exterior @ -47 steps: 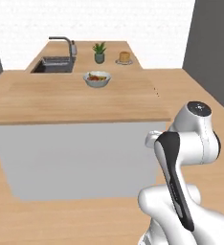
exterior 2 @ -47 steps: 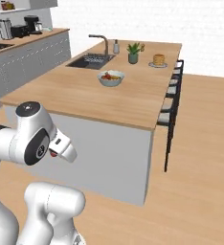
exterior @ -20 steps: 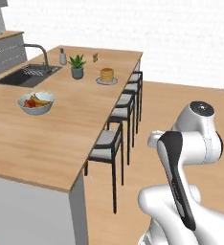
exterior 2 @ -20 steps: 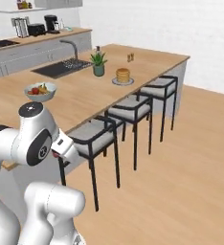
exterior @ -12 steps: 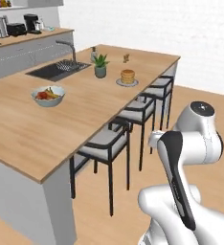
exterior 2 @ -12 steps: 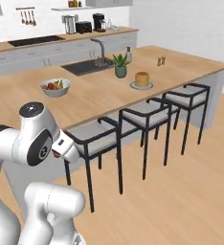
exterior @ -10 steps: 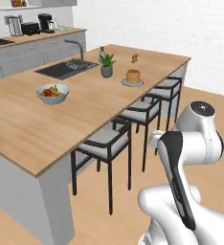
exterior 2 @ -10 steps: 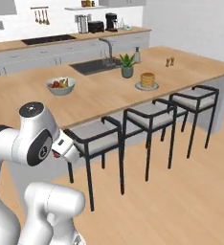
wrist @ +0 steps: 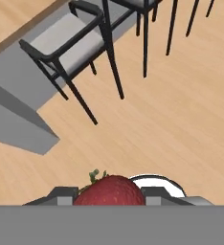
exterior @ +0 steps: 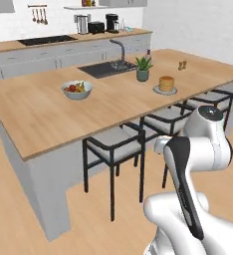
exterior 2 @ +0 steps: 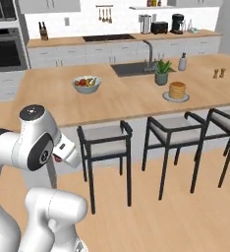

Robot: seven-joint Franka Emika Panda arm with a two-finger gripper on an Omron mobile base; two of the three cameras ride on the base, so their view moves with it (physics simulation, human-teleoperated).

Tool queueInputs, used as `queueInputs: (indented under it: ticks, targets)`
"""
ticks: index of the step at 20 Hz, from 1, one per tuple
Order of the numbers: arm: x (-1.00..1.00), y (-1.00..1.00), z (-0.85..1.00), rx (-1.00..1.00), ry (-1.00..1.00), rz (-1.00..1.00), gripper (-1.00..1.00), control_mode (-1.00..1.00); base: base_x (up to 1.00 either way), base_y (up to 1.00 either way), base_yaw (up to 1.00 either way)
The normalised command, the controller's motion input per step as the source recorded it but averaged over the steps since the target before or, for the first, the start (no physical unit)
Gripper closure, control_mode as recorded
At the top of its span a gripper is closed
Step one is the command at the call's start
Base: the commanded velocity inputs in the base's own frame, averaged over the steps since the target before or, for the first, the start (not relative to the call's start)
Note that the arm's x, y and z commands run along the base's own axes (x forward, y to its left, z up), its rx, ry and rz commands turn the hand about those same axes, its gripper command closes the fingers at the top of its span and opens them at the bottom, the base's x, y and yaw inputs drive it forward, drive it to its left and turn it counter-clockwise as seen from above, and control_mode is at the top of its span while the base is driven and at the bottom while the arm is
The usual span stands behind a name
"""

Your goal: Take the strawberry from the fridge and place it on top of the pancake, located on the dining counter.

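Between the two dark finger tips at the bottom of the hand view sits the strawberry (wrist: 109, 190), bright red with a small green tuft on top; the gripper (wrist: 109, 195) is closed on it, a finger pressed against each side. Beyond the berry that view looks down on light wood floor, with a black-framed stool (wrist: 71, 38) standing beside the grey side of the dining counter (wrist: 13, 112).

From the left base view, the dining counter (exterior: 44, 119) stretches wide across the picture, its wood top bare in front. The pancake (exterior: 166, 83) stands as a short golden stack on a grey plate near the counter's far right edge, above the row of stools (exterior: 113, 144). Just beside it to the left is a potted plant (exterior: 143, 68), and behind that the dark sink (exterior: 106, 68) with its tall faucet. A bowl of fruit (exterior: 77, 89) rests nearer the middle of the top, well apart from the pancake. Two small shakers (exterior: 181, 64) stand farther back on the right.

The right base view shows the same layout: pancake (exterior 2: 177, 91) near the counter edge above the stools (exterior 2: 104, 140), plant (exterior 2: 161, 72) behind it, fruit bowl (exterior 2: 87, 83) to the left. The arm is folded low in front of the base, and the wrist hides the gripper only in the left base view. Along the back wall runs a grey cabinet counter (exterior 2: 131, 47) with a coffee maker (exterior 2: 178, 23) and hanging utensils (exterior 2: 104, 14).
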Motion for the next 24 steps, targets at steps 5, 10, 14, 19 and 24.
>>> queueInputs:
  ticks: [5,10,14,19,24]
  targets:
    - [0.00,0.00,0.00,0.00,0.00,0.00,1.00,1.00,0.00,-1.00,0.54]
    - [0.00,0.00,0.00,0.00,0.00,0.00,1.00,1.00,0.02,-1.00,0.52]
    - [0.00,0.00,0.00,0.00,0.00,0.00,1.00,1.00,0.12,-1.00,0.48]
    - [0.00,0.00,0.00,0.00,0.00,0.00,1.00,1.00,0.06,-1.00,0.42]
    - [0.00,0.00,0.00,0.00,0.00,0.00,1.00,1.00,0.00,-1.00,0.15]
